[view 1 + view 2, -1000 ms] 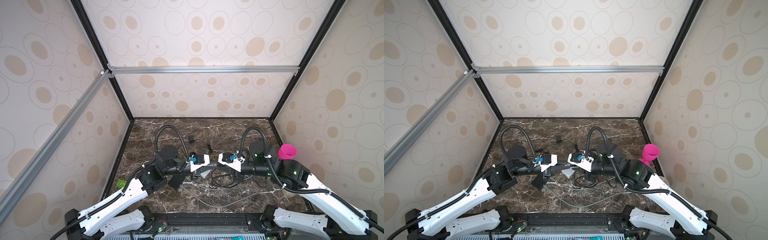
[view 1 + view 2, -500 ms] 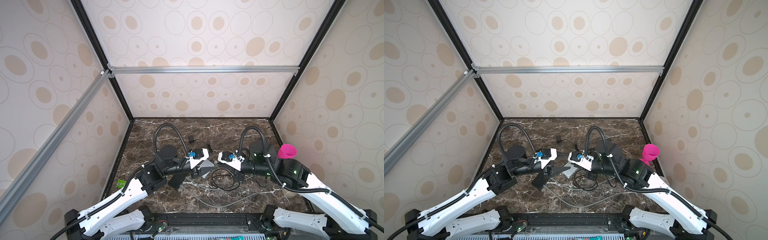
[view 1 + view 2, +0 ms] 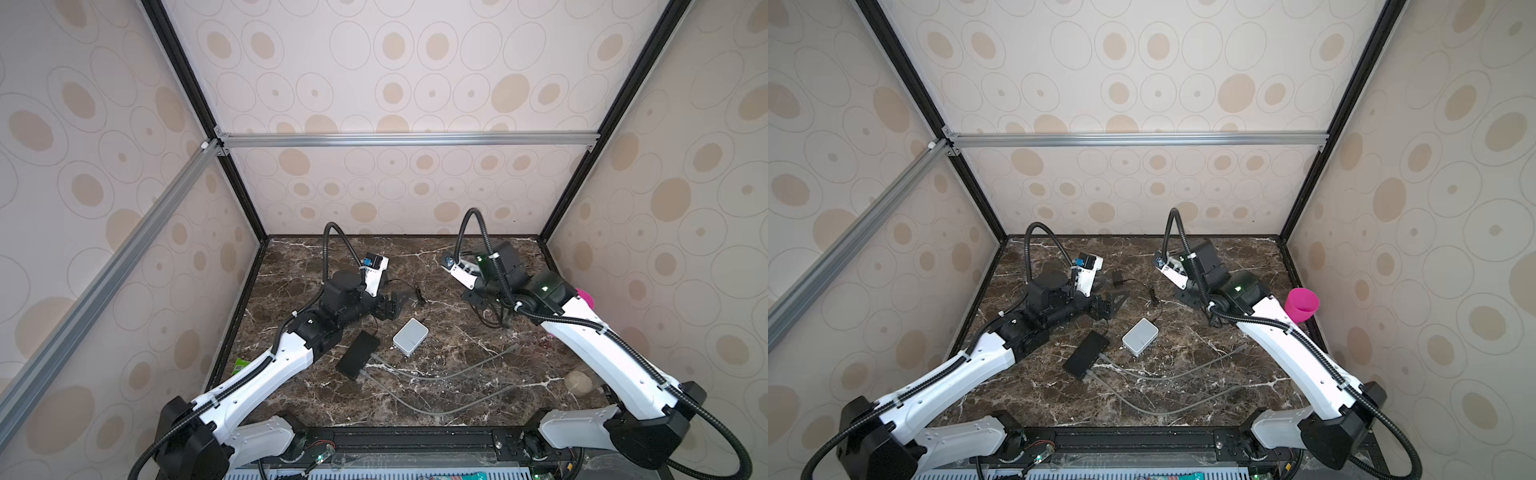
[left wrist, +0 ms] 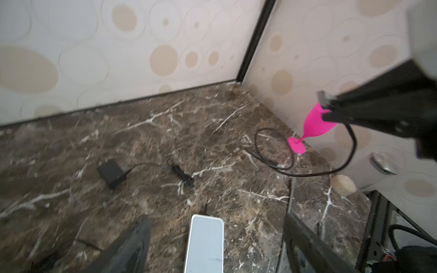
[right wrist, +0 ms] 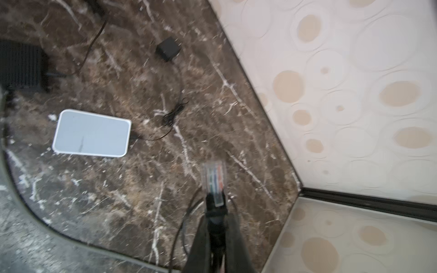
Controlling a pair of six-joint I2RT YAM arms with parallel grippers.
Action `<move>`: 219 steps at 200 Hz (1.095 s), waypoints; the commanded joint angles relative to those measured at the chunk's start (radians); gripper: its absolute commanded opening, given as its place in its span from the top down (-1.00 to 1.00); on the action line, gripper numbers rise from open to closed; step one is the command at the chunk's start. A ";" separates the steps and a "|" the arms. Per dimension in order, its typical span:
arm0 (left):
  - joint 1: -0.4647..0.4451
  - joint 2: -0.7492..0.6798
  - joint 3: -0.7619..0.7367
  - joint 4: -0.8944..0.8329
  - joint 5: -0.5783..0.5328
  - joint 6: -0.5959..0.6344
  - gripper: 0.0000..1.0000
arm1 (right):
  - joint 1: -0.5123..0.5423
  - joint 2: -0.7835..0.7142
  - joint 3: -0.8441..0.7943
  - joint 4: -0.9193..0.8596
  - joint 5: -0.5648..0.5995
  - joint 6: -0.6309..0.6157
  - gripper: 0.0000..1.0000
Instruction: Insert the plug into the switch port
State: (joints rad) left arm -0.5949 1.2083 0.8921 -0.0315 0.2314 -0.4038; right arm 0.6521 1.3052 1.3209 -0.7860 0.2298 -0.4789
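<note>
Two robot arms reach over a dark marble table (image 3: 478,399) inside a walled booth. A small white switch (image 3: 410,336) lies flat near the middle of the table, and neither arm touches it.

The left gripper (image 3: 394,306) hovers just behind the switch, its jaws spread wide with nothing between them. In the left wrist view its two dark fingers (image 4: 132,245) stand either side of the switch (image 4: 204,243), clear of it.

The right gripper (image 5: 215,212) is raised off the table toward the back right, well apart from the switch. Its jaws are closed tight on the black boot of a clear plug (image 5: 214,176), which sticks out past the fingertips. Coloured wires show inside the plug, though the picture is blurred. A black cable (image 4: 354,146) hangs from the plug and loops on the table. The switch's ports cannot be made out.

A thin black cord (image 4: 183,176) runs from the switch to a small black adapter (image 3: 1117,277) near the back. A flat black box (image 3: 357,354) lies just left of the switch, and grey cables (image 3: 436,377) trail from it across the front. A pink cup (image 3: 1302,305) stands by the right wall.
</note>
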 commanded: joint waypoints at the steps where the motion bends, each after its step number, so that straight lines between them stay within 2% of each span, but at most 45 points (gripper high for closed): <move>1: 0.038 0.059 -0.065 -0.006 0.064 -0.170 -0.54 | 0.015 -0.026 -0.205 0.133 -0.203 0.203 1.00; 19: 0.055 0.144 -0.085 0.030 0.131 -0.203 -0.18 | 0.026 0.001 -0.336 0.231 -0.289 0.305 1.00; 36: 0.056 0.221 -0.075 0.044 0.181 -0.200 0.07 | 0.051 0.064 -0.399 0.283 -0.305 0.357 1.00; 54: 0.055 0.268 -0.074 0.063 0.195 -0.199 0.08 | 0.099 0.144 -0.436 0.325 -0.285 0.395 1.00; 77: 0.056 0.303 -0.069 0.075 0.209 -0.196 0.08 | 0.177 0.231 -0.455 0.393 -0.204 0.438 1.00; 108: 0.056 0.349 -0.087 0.113 0.258 -0.214 0.08 | 0.187 0.330 -0.452 0.471 -0.154 0.494 1.00; 124: 0.055 0.369 -0.100 0.141 0.283 -0.223 0.10 | 0.187 0.348 -0.460 0.511 -0.164 0.497 1.00; 144: 0.056 0.411 -0.092 0.148 0.316 -0.224 0.28 | 0.186 0.368 -0.455 0.522 -0.150 0.512 1.00; 165: 0.055 0.457 -0.074 0.148 0.347 -0.224 0.37 | 0.185 0.381 -0.454 0.519 -0.132 0.525 1.00; 219: 0.055 0.521 -0.043 0.114 0.365 -0.204 0.31 | 0.185 0.379 -0.464 0.507 -0.116 0.548 1.00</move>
State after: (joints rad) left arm -0.5446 1.6955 0.8116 0.0986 0.5743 -0.6136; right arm 0.8387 1.6630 0.8692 -0.2596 0.0952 0.0456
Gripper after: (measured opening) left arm 0.339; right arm 0.096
